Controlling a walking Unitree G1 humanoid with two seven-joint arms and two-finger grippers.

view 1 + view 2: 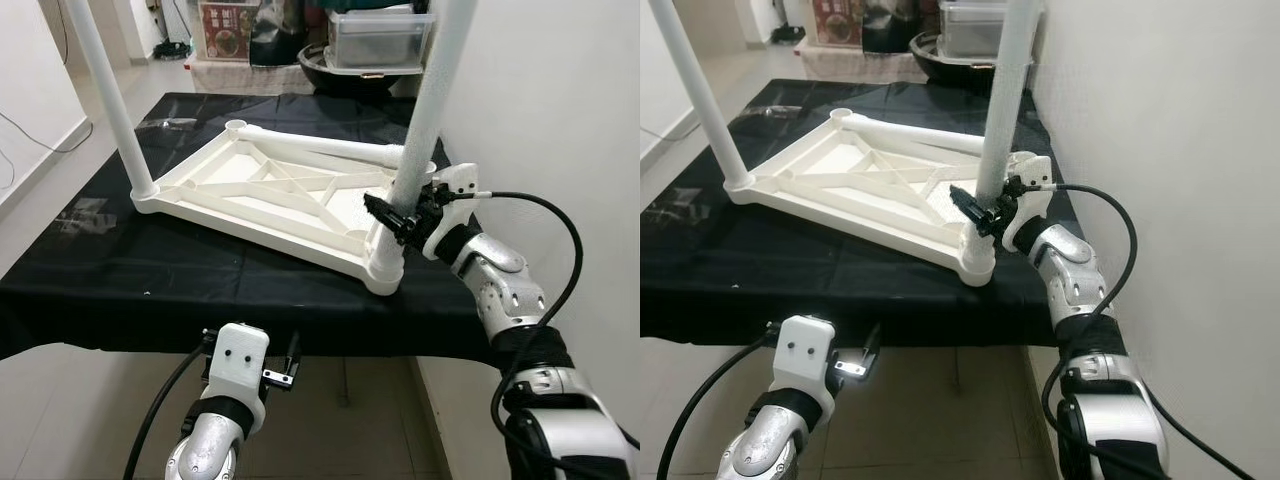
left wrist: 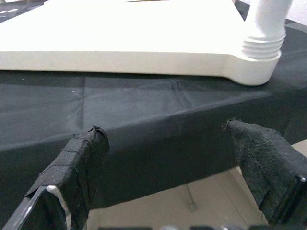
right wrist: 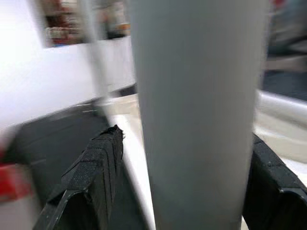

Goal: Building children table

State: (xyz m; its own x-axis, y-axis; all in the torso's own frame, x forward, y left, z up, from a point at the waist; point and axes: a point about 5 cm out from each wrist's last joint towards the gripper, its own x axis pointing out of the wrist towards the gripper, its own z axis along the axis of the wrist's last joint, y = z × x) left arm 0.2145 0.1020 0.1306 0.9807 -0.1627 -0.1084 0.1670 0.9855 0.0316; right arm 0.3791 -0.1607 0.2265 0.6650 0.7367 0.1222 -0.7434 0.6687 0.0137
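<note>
White ribbed plastic tabletop (image 1: 262, 190), smooth round leg (image 1: 425, 120) between right gripper (image 1: 392, 217) fingers.

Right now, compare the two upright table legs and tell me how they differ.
The near-right leg stands at the tabletop's corner nearest the robot, with the right gripper around it low down; the far-left leg stands free at the opposite side. The near-right leg looks thicker, being closer. Both are white tubes, upright in corner sockets.

A bench (image 1: 90, 290) draped in black cloth stands against a plain white wall (image 1: 560, 110). Pale floor tiles (image 1: 340, 420) show below it. Behind it sit a dark basin (image 1: 330, 72) and a clear lidded storage box (image 1: 378, 38).
</note>
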